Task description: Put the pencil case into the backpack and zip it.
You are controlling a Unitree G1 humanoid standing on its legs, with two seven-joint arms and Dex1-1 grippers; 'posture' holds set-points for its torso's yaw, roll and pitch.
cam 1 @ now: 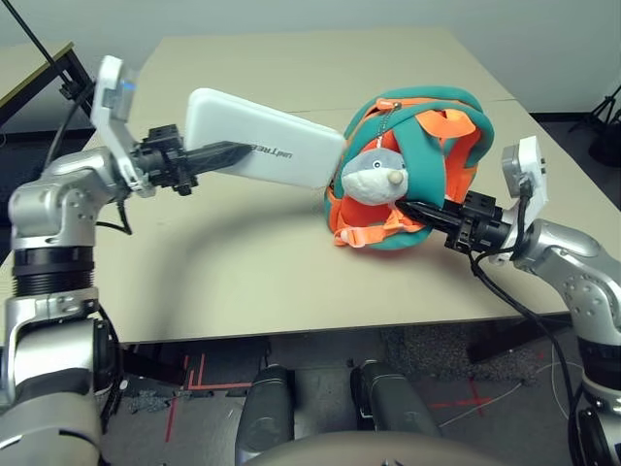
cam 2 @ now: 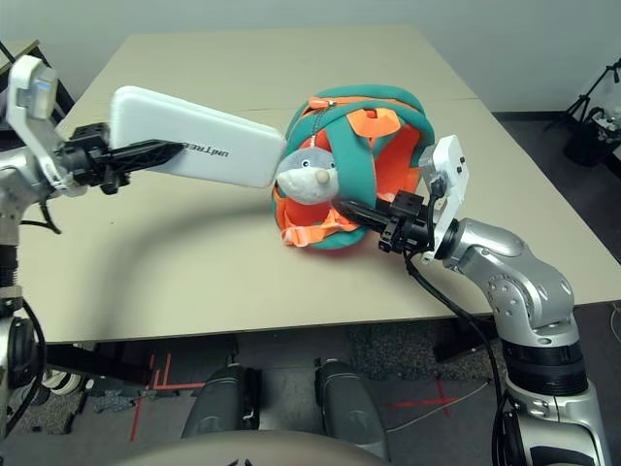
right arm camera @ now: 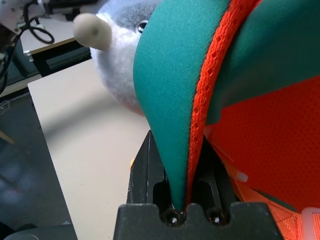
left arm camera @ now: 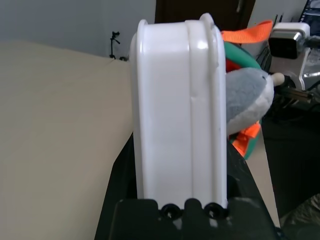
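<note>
**Pencil case held in the air at the backpack's side, trim pinched by the other gripper**

There is one pencil case [cam 1: 260,148], one backpack [cam 1: 412,170] and one plush toy [cam 1: 373,176] on it; two grippers are at work, one on each thing.

The pencil case is off the table [cam 1: 243,282], carried above the table's left half. The left gripper [cam 1: 215,155] has its two black fingers clamped on the case's near short end, one finger on each broad face, as the left wrist view shows with the case standing edge-on between them [left arm camera: 177,115]. The case's long axis runs across the table from the robot's left to its right, sloping slightly down toward the right. Its free end points at the backpack and reaches the grey-white plush toy, touching it or just short of it; which cannot be told. The dark lettering on the broad face reads upside down from the head camera.

The backpack sits on the table's right half, nearer the front edge than the far one, bunched into a rounded lump with teal trim and orange straps looping over its top. The plush toy hangs on its left side, facing the front edge.

The right gripper [cam 2: 351,211] is closed narrow on a fold of the teal trim [right arm camera: 172,110] with its orange inner edge, low on the backpack's front right side.
</note>
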